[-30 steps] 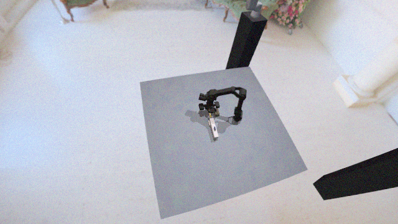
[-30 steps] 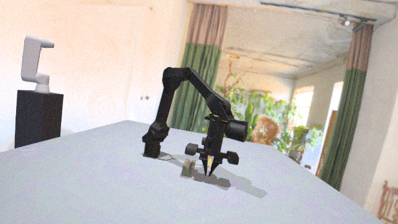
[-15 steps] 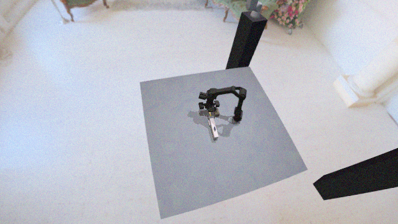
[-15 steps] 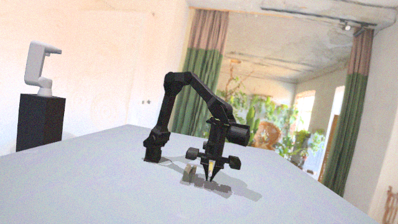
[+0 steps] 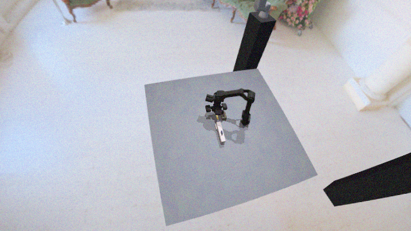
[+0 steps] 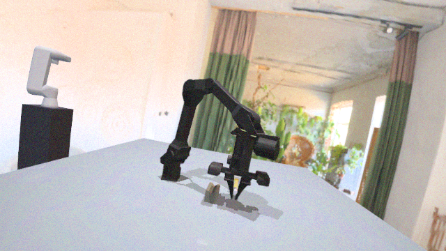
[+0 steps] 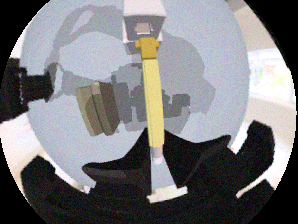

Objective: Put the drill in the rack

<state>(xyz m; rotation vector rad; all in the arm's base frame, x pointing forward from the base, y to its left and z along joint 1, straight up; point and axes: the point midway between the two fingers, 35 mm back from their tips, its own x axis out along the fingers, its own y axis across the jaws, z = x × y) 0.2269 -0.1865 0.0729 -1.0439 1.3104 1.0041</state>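
Note:
The drill (image 5: 217, 117) (image 6: 235, 182) (image 7: 153, 100) is a slim yellow bar with a gold collar at one end and a pale tip. My gripper (image 6: 234, 198) (image 7: 151, 129) is shut on it near the pale tip. The long whitish block (image 5: 221, 133) (image 7: 144, 10) lies beyond the collar. A small square opening shows in its end face, and the collar appears outside it. A small dark blue mark sits on the block's top; I cannot tell if it is the key. The tan notched rack (image 6: 212, 194) (image 7: 98, 109) stands beside the gripper, on the arm's base side.
The grey table top (image 5: 192, 179) (image 6: 104, 216) carries the arm's base (image 5: 245, 119) (image 6: 171, 169). The arm arches up from the base to the gripper. Black pillars (image 5: 255, 42) (image 6: 45, 136) stand off the table. Shadows of the arm lie around the rack.

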